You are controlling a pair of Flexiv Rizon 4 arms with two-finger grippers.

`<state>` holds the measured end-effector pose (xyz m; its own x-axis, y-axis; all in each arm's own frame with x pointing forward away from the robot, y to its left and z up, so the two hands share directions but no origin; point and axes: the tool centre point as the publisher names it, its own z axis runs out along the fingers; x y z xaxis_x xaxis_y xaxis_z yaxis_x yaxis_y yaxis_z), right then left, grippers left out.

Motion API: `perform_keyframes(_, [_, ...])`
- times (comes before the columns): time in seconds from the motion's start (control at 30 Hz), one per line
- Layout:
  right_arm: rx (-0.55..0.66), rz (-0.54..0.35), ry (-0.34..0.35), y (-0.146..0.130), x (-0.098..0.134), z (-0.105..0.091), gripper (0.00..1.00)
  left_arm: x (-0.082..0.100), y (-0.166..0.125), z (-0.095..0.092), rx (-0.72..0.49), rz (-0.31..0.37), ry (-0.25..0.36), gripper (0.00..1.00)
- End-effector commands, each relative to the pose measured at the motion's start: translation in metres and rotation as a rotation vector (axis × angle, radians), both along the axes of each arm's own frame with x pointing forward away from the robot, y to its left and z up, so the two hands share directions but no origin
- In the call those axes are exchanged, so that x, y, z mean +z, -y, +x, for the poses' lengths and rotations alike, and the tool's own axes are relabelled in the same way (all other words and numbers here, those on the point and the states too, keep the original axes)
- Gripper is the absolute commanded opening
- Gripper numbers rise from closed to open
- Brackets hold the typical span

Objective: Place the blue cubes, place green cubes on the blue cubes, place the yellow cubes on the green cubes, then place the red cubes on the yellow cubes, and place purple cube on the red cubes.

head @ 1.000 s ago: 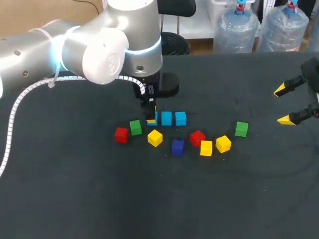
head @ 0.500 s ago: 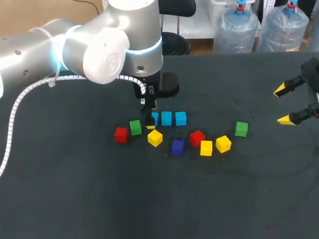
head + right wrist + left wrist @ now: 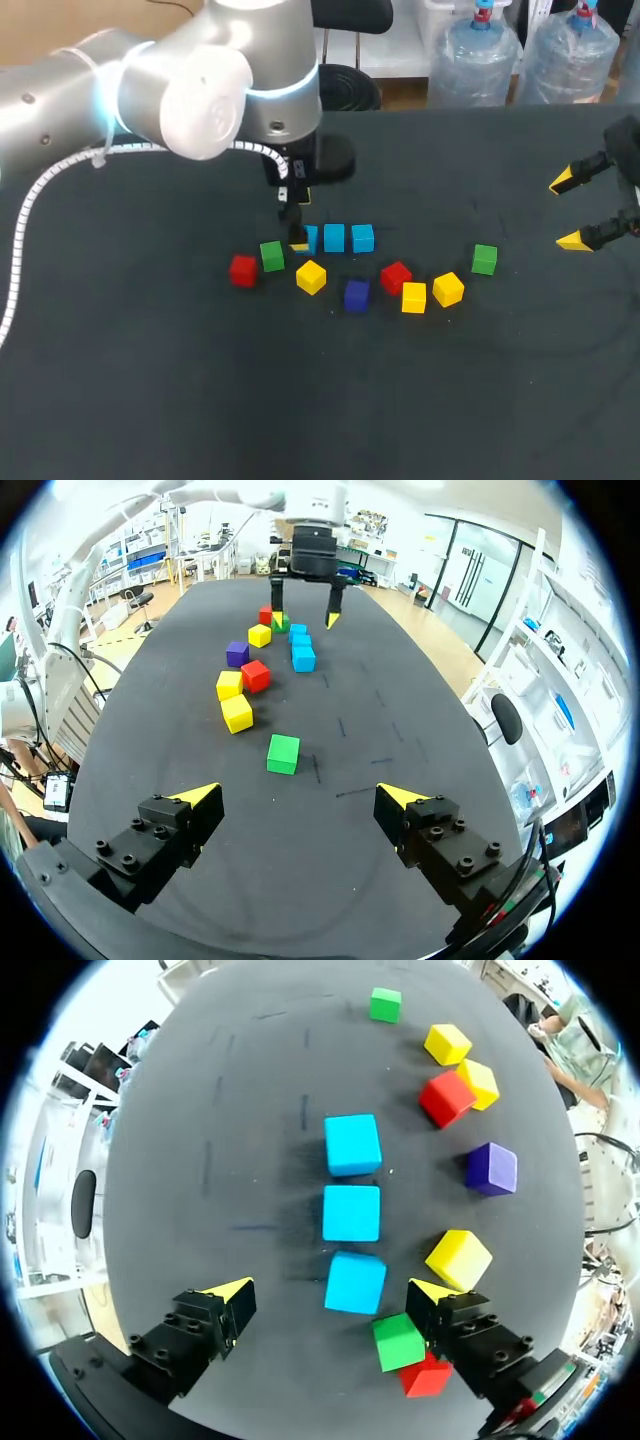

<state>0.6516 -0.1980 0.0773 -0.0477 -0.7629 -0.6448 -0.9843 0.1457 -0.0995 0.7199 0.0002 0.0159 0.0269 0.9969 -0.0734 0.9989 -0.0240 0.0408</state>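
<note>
**Blue cubes lined up, both claws open**

Three blue cubes [image 3: 351,1213] are set in a row near the bench's middle. The left claw [image 3: 333,1290] is held spread wide, with the end cube between its fingers and touched by neither. The right claw [image 3: 297,795] is held open near the bench's right edge.

Tabletop [image 3: 150,380]: dark charcoal, matte, one unbroken surface filling most of the head view; far edge runs straight.
Scuff marks [image 3: 305,1112]: faint short dashes and lines, scattered over the bare covering.
Light: even, diffuse; shadows soft.
</note>
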Motion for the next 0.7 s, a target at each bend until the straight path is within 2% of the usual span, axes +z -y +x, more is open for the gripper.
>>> perform_keyframes(0.03, [0.001, 0.002, 0.000, 0.000, -0.001, 0.001, 1.00, 0.013, -0.007, -0.002, 0.010, -0.016, 0.024, 1.00])
perform_keyframes(0.2, [0.001, 0.002, 0.000, 0.000, -0.001, 0.001, 1.00, 0.028, -0.019, -0.003, 0.039, -0.054, 0.045, 1.00])
perform_keyframes(0.37, [0.001, 0.002, 0.000, 0.000, -0.001, 0.001, 1.00, 0.038, -0.031, -0.010, 0.049, -0.058, 0.064, 1.00])
perform_keyframes(0.7, [0.001, 0.002, 0.000, 0.000, -0.001, 0.001, 1.00, 0.042, -0.044, -0.027, 0.048, -0.023, 0.074, 1.00])
